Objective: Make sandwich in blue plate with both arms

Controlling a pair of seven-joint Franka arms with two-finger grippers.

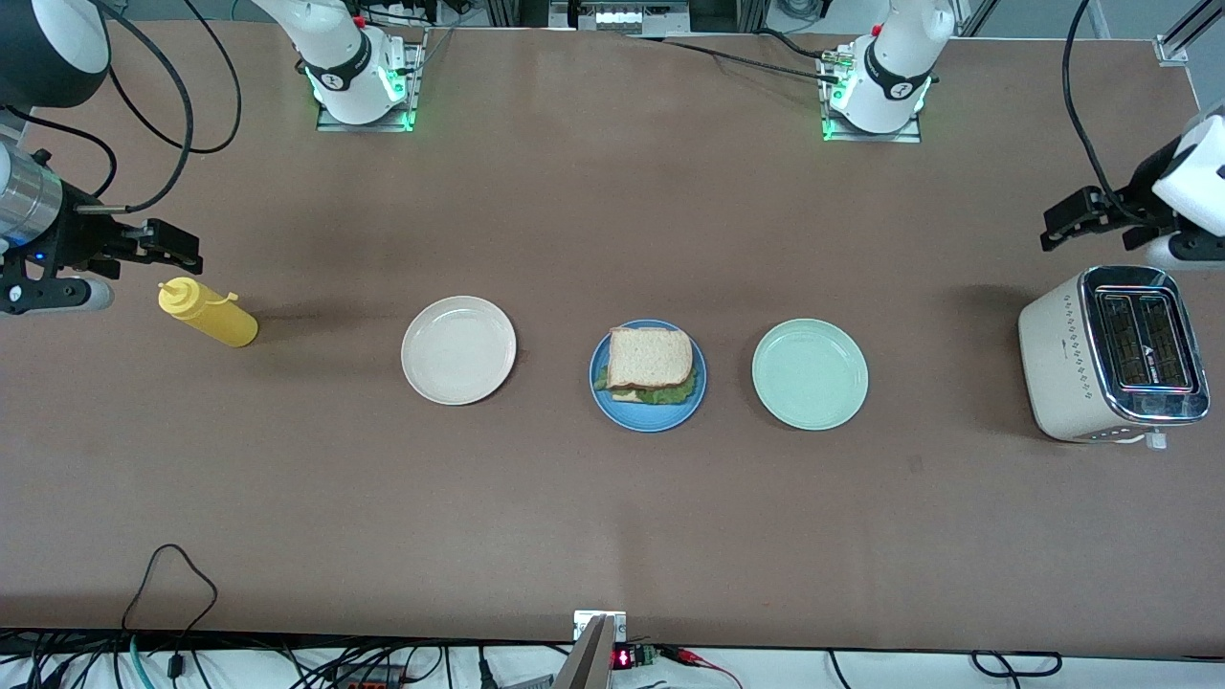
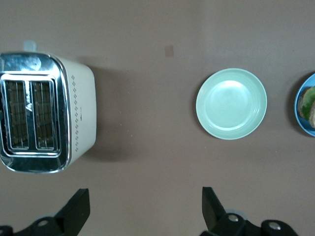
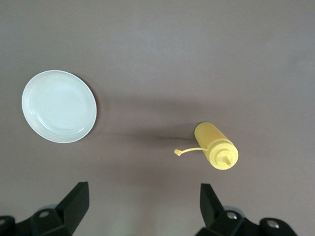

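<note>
On the brown worktop [image 1: 612,517] the sandwich [image 1: 651,364] sits on the blue plate [image 1: 603,394], between the cream-white plate [image 1: 458,349] and the pale green plate [image 1: 810,373]. The left hand [image 2: 145,211] hangs wide and empty over bare worktop beside the toaster [image 1: 1110,352], at its arm's end. The right hand [image 3: 142,209] hangs wide and empty over the worktop by the yellow bottle [image 1: 208,313].

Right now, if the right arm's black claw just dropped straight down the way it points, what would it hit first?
Most likely bare brown table. The open right gripper hangs above the table's right-arm end, with the upright yellow squeeze bottle just to one side of its line, though depth is hard to judge.
</note>
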